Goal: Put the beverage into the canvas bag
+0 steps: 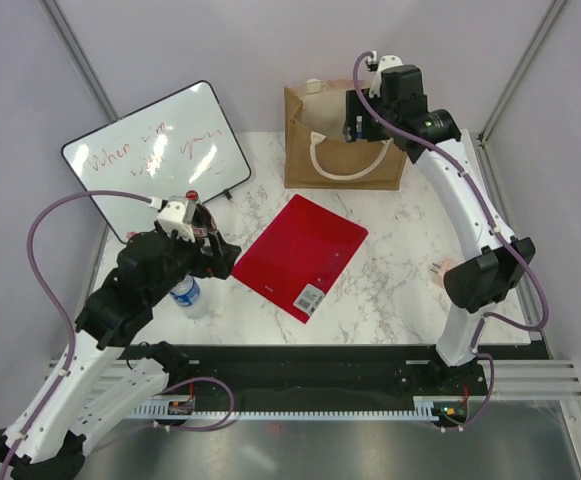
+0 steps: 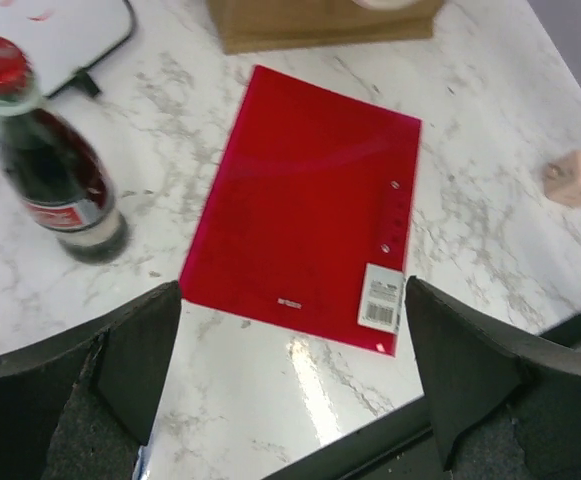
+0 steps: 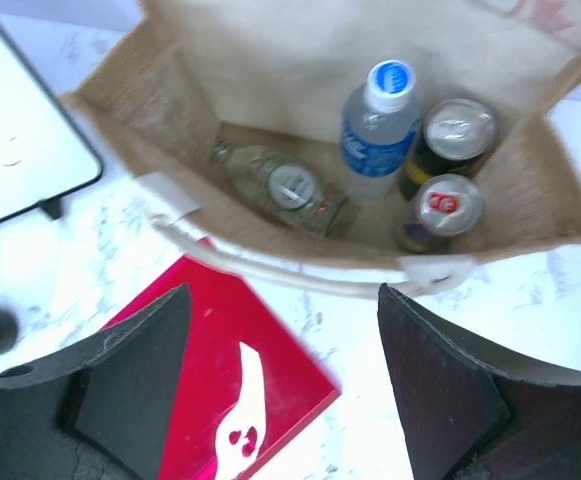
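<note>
1. Marble surface (image 1: 390, 290): carries all items below.
2. Whiteboard (image 1: 155, 155): propped at far left; not needed.
3. Canvas bag (image 3: 150, 100): upright at far edge, mouth open; water bottle (image 3: 375, 125), two cans (image 3: 450, 130) and a lying glass bottle (image 3: 285, 185) already inside.
4. Red folder (image 1: 300, 255): flat, mid-surface.
5. Right claw (image 3: 283, 295): spread open, empty, above bag mouth.
6. Left claw (image 2: 290, 300): spread open, empty.
7. Cola bottle (image 2: 50, 175): outstanding beverage, upright near whiteboard, outside left fingers. Probably best gripped square on the body, kept vertical.

Marble table (image 1: 390, 300), red folder (image 1: 300, 255), whiteboard (image 1: 155, 150), canvas bag (image 1: 300, 160)
</note>
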Available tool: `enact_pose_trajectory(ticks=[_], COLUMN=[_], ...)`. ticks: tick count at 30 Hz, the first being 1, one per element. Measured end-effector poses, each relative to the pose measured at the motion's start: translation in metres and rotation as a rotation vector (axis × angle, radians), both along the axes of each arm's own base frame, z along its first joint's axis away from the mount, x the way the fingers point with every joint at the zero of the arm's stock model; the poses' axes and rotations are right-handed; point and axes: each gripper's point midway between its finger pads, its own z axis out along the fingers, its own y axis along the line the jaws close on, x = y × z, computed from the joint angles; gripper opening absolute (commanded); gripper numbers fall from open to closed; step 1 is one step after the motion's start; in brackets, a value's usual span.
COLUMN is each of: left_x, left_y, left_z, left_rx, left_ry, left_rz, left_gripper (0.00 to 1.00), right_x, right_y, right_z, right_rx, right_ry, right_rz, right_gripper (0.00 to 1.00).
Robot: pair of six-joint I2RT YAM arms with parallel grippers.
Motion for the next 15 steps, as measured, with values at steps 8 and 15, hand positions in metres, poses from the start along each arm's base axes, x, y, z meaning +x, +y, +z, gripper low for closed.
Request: enact_pose_trajectory(ticks=[8,15], left_x=[0.04,0.071], left_y=[0.048,0.077], left_z=[0.019,0.004], left_rx=[0.167,0.26], left_ry=[0.062,0.191], left_rz=[0.345,0.487], left_gripper=[0.97,0.97], right_x=[-0.091,-0.149], right_y=[0.065,0.087], right_z=[-0.012,-0.018], right_rx=[0.072,0.174], right_ry=[0.031,0.013], right_rz=[0.197,0.322], right_gripper=[0.82,0.82])
